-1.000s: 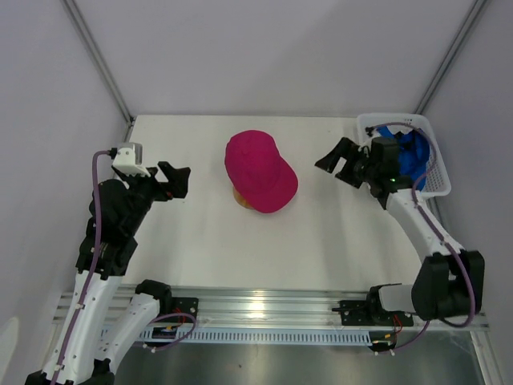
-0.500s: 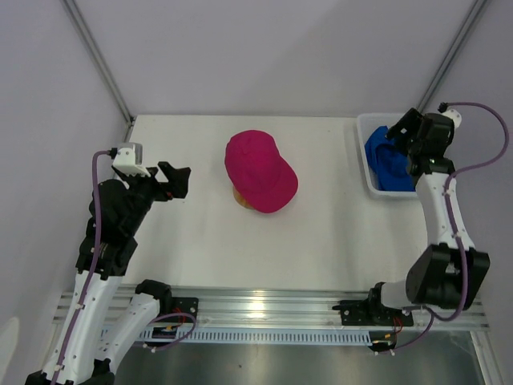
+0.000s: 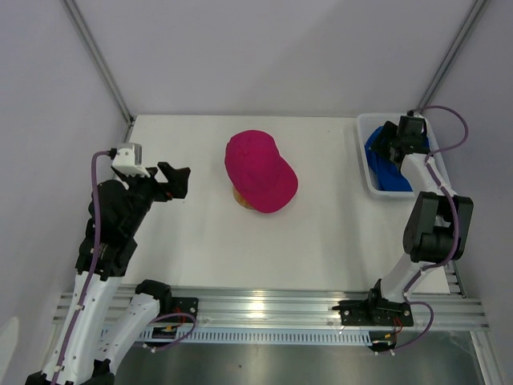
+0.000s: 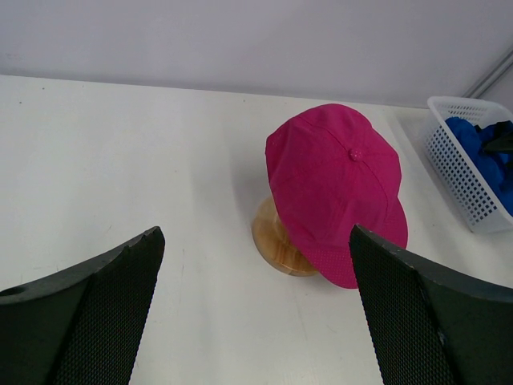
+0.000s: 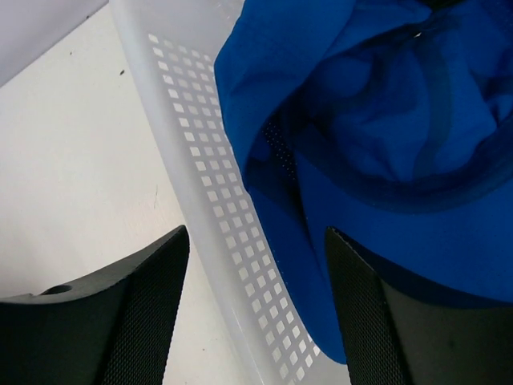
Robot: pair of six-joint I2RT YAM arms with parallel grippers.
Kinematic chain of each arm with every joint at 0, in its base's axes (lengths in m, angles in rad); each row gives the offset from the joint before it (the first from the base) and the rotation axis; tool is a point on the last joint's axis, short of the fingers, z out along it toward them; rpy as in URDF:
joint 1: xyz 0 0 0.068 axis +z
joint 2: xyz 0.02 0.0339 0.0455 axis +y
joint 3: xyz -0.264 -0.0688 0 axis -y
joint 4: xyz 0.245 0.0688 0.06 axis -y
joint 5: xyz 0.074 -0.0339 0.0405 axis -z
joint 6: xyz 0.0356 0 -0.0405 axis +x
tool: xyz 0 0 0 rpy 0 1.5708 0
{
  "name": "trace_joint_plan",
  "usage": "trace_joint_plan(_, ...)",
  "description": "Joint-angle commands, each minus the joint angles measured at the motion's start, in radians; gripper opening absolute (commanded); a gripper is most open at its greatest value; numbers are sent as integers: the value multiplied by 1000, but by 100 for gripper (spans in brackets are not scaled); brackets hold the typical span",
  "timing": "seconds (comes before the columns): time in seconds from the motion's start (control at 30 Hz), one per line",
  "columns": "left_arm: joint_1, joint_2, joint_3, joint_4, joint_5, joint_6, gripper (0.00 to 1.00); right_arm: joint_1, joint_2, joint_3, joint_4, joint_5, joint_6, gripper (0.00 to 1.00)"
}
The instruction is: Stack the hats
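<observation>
While right gripper (image 5: 256,241) gapes | blue hats (image 5: 385,144) just ahead | inside basket (image 5: 200,152)

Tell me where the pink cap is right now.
In the top view the pink cap sits on the wooden stand near the middle of the table, with the white basket well off to its right.

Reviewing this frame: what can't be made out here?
1. Number of blue caps in the basket: bunched fabric, cut by the right wrist view's edges; the right arm partly covers them from above.
2. Wooden stand: only its base shows under the pink cap, in the top and left wrist views.
</observation>
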Motion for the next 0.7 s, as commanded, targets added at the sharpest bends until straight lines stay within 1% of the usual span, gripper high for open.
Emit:
trace_joint_plan(0.0, -4, -1, 24, 8, 6, 26, 100, 8, -2, 30, 35, -57, -47, 71)
trace_joint_plan(0.1, -4, 5, 23, 10, -3, 30, 100, 8, -43, -23, 15, -26, -72, 65)
trace_joint_plan(0.13, -4, 9, 24, 11, -3, 31, 99, 8, -57, -38, 9, -19, -75, 61)
trace_joint_plan(0.2, -4, 23, 31, 5, -3, 34, 99, 8, -88, -87, 12, -26, -98, 59)
trace_joint_plan(0.3, -4, 42, 34, 1, -3, 36, 100, 8, -94, -112, 10, -45, -106, 58)
trace_joint_plan(0.4, -4, 40, 32, 4, -3, 34, 100, 11, -85, -118, 13, -66, -104, 56)
trace_joint_plan(0.67, -4, 46, 27, 4, -3, 34, 100, 19, -48, -113, 27, -37, -112, 56)
